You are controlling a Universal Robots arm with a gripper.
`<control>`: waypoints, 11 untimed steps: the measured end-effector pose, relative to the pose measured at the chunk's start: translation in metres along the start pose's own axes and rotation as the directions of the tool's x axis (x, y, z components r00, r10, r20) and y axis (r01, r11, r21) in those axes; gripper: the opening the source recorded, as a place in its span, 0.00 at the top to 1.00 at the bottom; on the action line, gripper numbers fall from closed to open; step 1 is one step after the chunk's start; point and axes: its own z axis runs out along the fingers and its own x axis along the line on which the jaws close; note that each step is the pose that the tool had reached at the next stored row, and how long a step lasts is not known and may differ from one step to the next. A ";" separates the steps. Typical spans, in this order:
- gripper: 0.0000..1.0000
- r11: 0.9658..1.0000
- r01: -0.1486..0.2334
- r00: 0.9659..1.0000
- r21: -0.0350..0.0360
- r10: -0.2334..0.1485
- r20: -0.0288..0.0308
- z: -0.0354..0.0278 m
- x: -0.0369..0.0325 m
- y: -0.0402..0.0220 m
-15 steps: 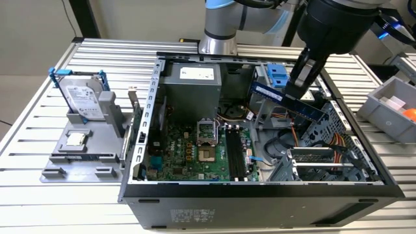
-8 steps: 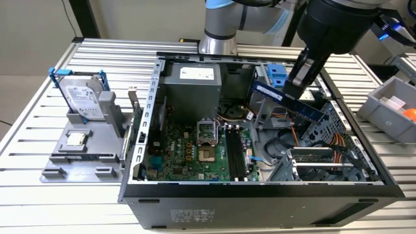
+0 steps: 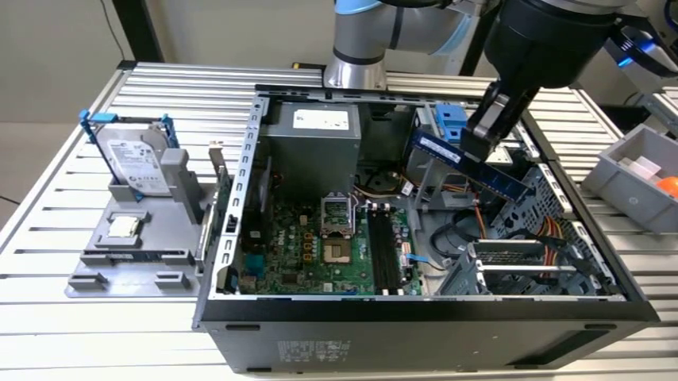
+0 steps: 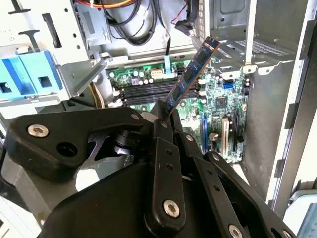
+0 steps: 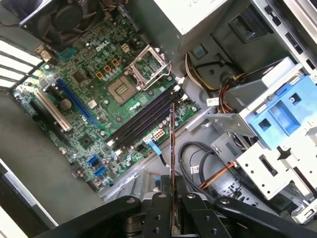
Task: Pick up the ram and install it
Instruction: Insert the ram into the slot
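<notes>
Your black gripper point(image 3: 482, 136) is closed on the ram point(image 3: 471, 165), the thin, narrow blue circuit-board stick with dark chips, which is pinched flat between its fingers. In the exterior view the stick is tilted, sloping down toward the exterior view's right. It hangs in the air over the open black-and-grey computer case point(image 3: 424, 317), above the drive cage and cables. It is to the exterior view's right of the green motherboard point(image 3: 302, 246) and touches nothing but the gripper.

In the second wrist view the ram point(image 4: 192, 74) juts out from the gripper point(image 4: 163, 116) over the board. In the first wrist view you see it edge-on point(image 5: 172, 144), a thin line rising from the gripper point(image 5: 172, 201), with its far end seen against the long black memory slots point(image 5: 143, 121). Those slots point(image 3: 383, 254) lie side by side just beside the square metal processor socket point(image 3: 337, 218). The ram is well above them and not seated.

Outside the case, at the exterior view's left, a grey fixture point(image 3: 159, 278) sits on the slatted metal surface point(image 3: 53, 159). It carries a silver hard drive point(image 3: 136, 163) standing in a blue-handled frame and a small square silver processor chip point(image 3: 122, 228) lying flat. A grey plastic bin point(image 3: 625, 171) stands at the exterior view's right edge.
</notes>
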 end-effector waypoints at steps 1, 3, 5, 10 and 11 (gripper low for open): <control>1.00 1.000 -0.007 1.000 0.000 0.007 0.000 0.0000 0.0000 0.0000; 1.00 1.000 -0.020 1.000 0.001 0.020 0.001 0.0000 0.0000 0.0000; 1.00 0.999 -0.033 0.999 0.001 0.033 0.001 0.0000 0.0000 0.0000; 1.00 0.998 -0.066 0.998 0.002 0.066 0.003 0.0000 0.0000 0.0000; 1.00 0.997 -0.072 0.997 0.002 0.072 0.003 0.0000 0.0000 0.0000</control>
